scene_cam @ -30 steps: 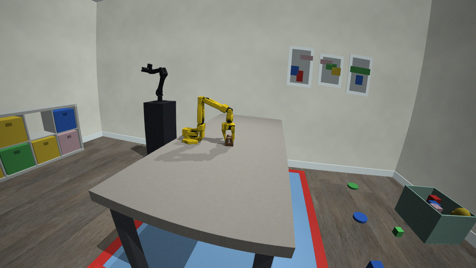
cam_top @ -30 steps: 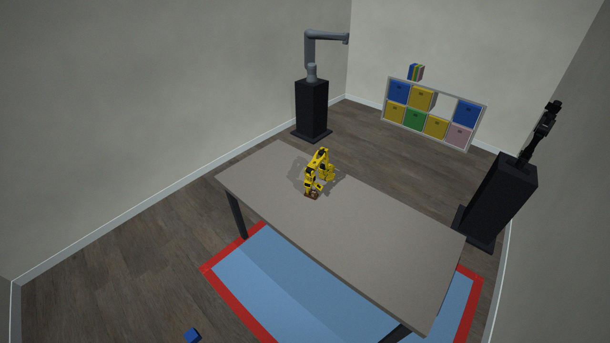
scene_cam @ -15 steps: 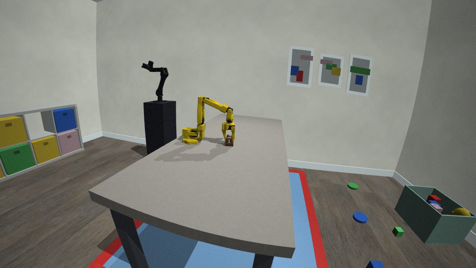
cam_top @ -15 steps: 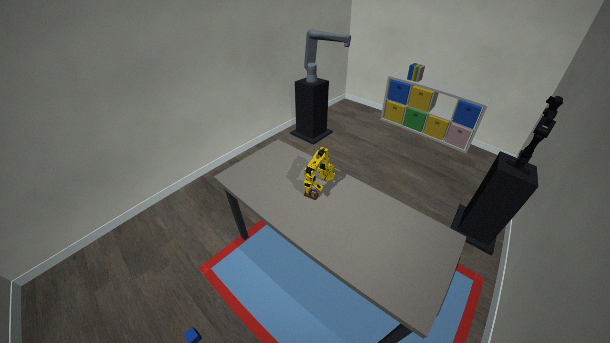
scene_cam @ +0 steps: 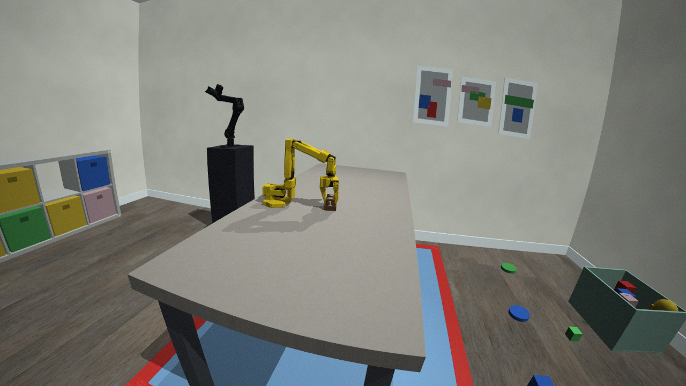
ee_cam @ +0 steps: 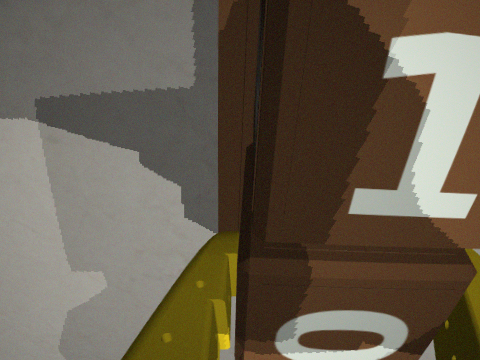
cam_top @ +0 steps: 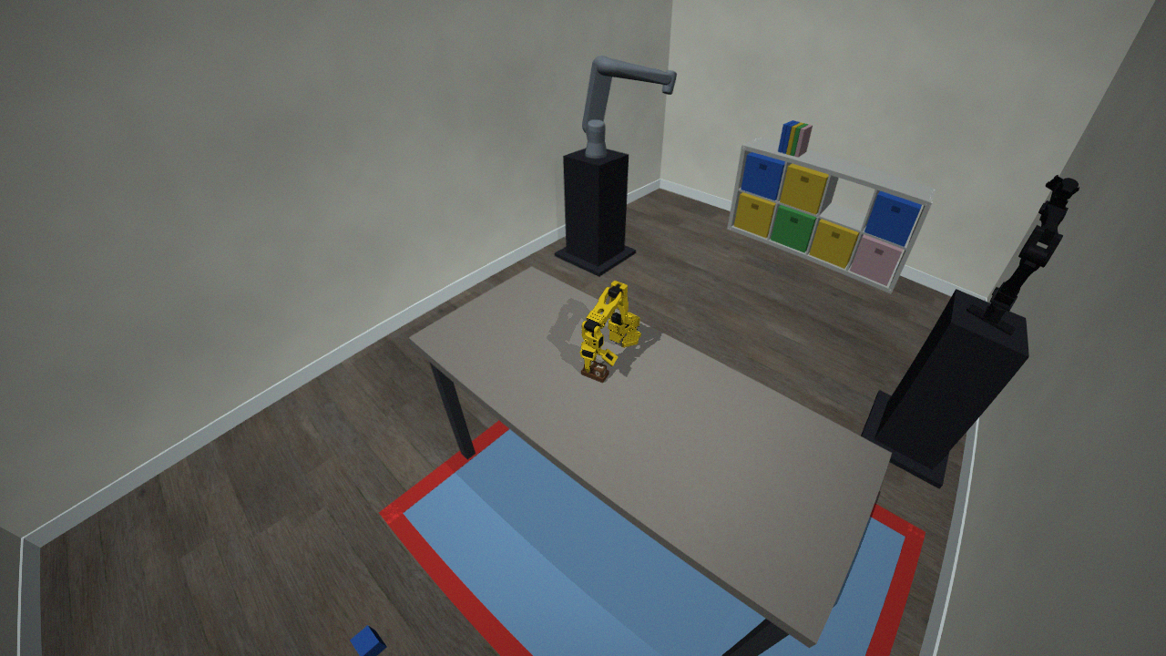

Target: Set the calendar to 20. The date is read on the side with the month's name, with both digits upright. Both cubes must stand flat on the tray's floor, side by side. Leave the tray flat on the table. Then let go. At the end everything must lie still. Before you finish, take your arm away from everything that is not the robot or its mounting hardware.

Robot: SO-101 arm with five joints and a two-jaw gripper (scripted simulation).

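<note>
One yellow arm [scene_cam: 306, 163] and one brown calendar cube [ee_cam: 347, 207] between its fingers; three wall pictures [scene_cam: 475, 101].

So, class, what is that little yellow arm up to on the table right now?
The yellow arm reaches down over a small wooden block calendar on the grey table. Its gripper is shut on a brown number cube. The wrist view shows a white 0 on one face of the cube and a 1 on another. The calendar's front cannot be read from here.
</note>
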